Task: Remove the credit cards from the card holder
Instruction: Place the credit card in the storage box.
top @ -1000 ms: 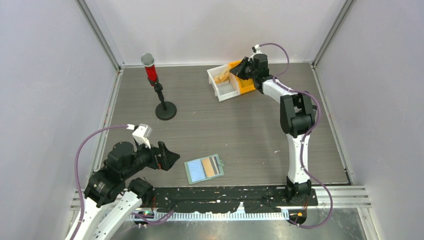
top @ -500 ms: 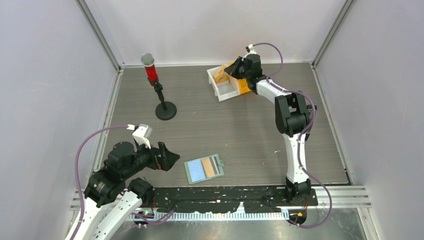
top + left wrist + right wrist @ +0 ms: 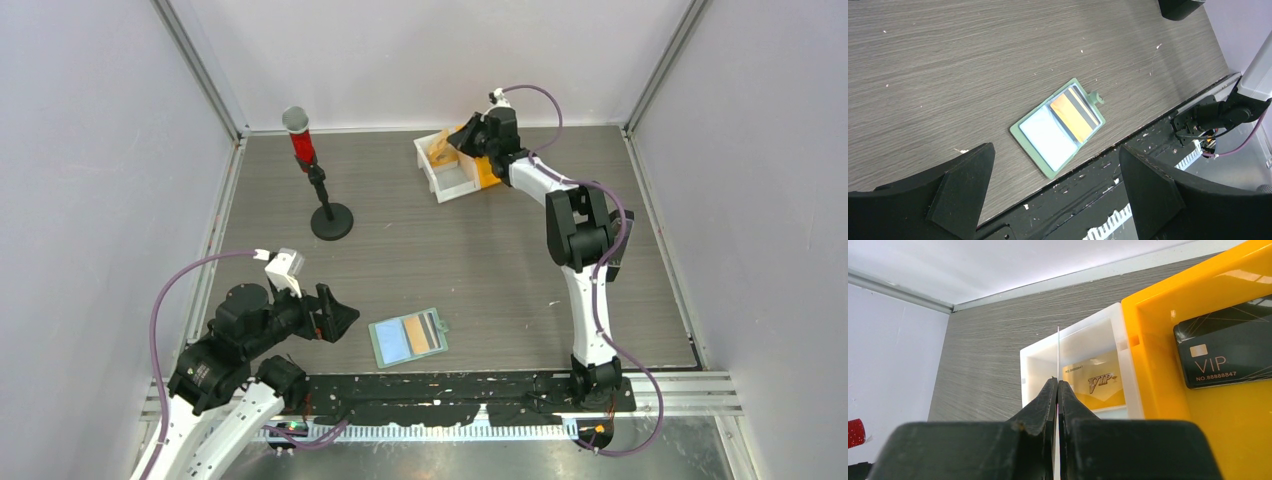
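Right gripper (image 3: 1057, 382): far right, over white bin (image 3: 1030, 357), fingers pressed together on a thin card (image 3: 1058, 347) seen edge-on, colour not discernible. Left gripper (image 3: 335, 312): near left, fingers spread wide, holding nothing. Holder (image 3: 1018, 131): flat at the near edge, just right of left gripper, not touching; one orange card (image 3: 1075, 117) inside, beside the holder's empty pale-blue part.

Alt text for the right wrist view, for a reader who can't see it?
Black right gripper shut on a thin pale card seen edge-on, facing a white plastic bin holding a gold VIP card; beside it, an orange plastic bin holds a black VIP card.
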Controlling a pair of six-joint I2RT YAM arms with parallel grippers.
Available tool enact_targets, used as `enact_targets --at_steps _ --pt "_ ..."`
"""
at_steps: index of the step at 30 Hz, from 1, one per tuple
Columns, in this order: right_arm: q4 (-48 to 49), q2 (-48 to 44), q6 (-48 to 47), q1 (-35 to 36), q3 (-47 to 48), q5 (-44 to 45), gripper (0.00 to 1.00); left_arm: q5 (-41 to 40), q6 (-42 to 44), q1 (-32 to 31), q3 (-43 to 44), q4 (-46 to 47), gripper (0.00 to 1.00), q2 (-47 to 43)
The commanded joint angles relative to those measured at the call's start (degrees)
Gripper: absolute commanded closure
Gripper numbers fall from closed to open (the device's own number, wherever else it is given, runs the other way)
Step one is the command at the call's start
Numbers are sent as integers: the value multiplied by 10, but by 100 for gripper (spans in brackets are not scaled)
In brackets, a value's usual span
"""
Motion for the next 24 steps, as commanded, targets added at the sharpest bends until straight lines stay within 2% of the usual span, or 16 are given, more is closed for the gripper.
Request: enact_targets --at_steps 1,12,24 --pt "8 10 7 5 31 13 95 -3 11 -1 11 7 1 -5" --pt "-9 21 8 7 43 22 89 -3 11 -1 11 7 1 -2" --pt "-45 28 -6 8 75 39 78 -4 11 -1 11 6 1 -3"
